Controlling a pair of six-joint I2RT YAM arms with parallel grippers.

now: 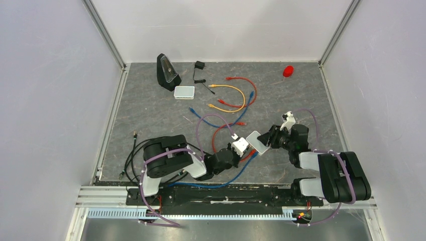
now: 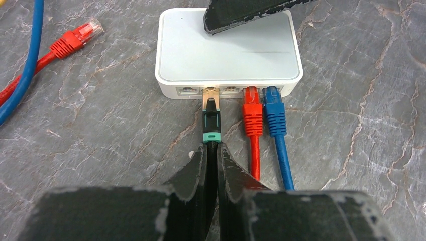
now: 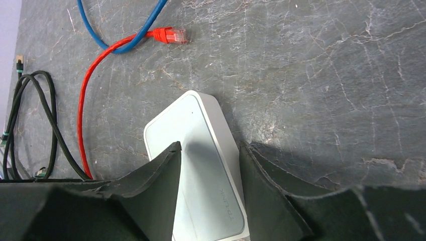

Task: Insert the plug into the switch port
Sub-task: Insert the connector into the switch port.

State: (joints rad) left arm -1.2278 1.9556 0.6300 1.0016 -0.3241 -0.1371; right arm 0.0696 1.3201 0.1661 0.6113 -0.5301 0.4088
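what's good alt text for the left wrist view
The left fingers pinch a green-banded black plug, its tip at the second port from the left of a white box. A red plug and a blue plug fill the two rightmost ports; the right arm's finger overlaps the box's far edge.

A dark grey tabletop [image 1: 150, 110] veined like pale marble spreads under and ahead of the fingers [image 2: 198, 170]. Plain pale walls [image 1: 221, 25] close it in beyond the fingers and on either side, and slanted metal posts [image 1: 104, 32] stand at the far corners. Behind the fingers a silver rail [image 1: 100, 193] edges the near side. The light is soft and even
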